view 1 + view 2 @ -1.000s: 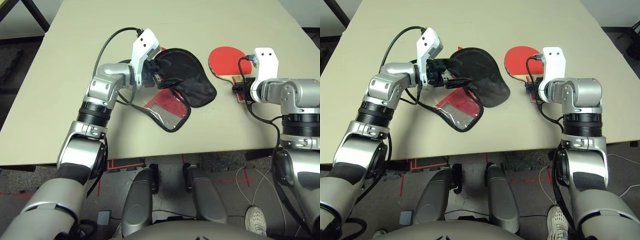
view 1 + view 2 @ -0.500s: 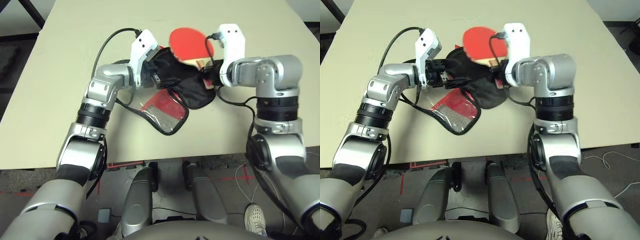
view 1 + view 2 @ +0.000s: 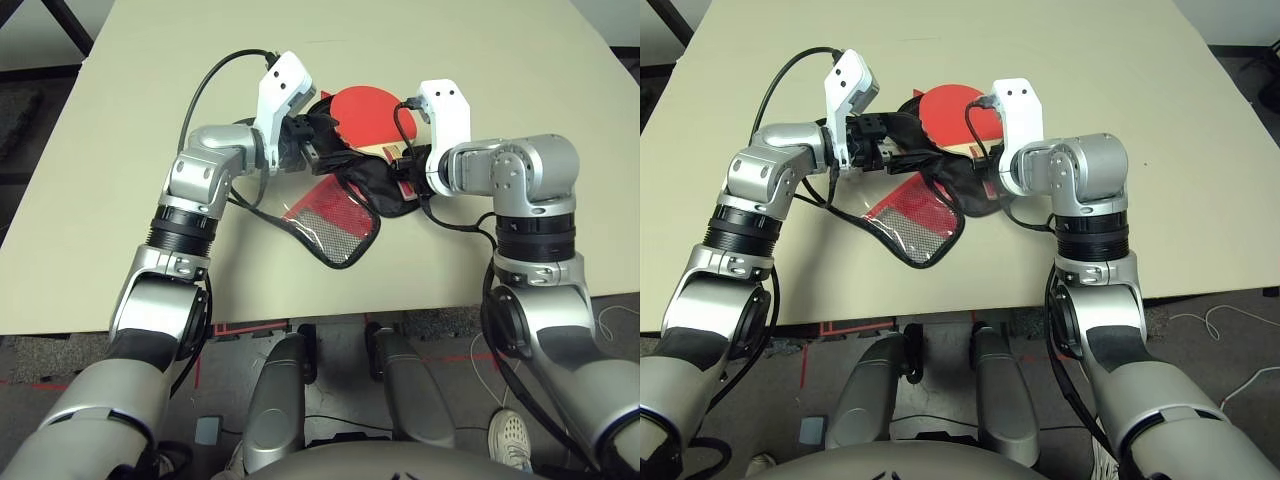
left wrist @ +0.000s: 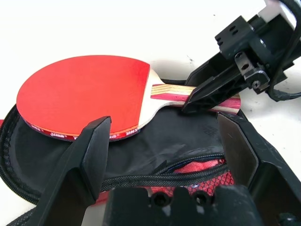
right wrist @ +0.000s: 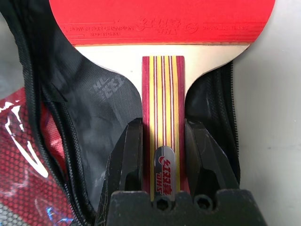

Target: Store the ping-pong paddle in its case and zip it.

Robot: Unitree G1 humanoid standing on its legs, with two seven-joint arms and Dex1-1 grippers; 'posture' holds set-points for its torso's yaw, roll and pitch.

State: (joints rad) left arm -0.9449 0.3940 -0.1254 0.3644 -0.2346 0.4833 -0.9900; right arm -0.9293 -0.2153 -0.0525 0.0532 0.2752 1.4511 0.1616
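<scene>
Handle (image 5: 165,94) end visible | right jaws (image 5: 164,153) gripping it | left jaws (image 4: 164,155) wide

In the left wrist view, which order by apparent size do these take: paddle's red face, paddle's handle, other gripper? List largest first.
1. Red face
2. Right gripper
3. Handle

The gripper covers part of the handle.

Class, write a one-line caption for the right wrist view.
Right gripper grips the paddle's striped handle over the case's black lining.
</scene>
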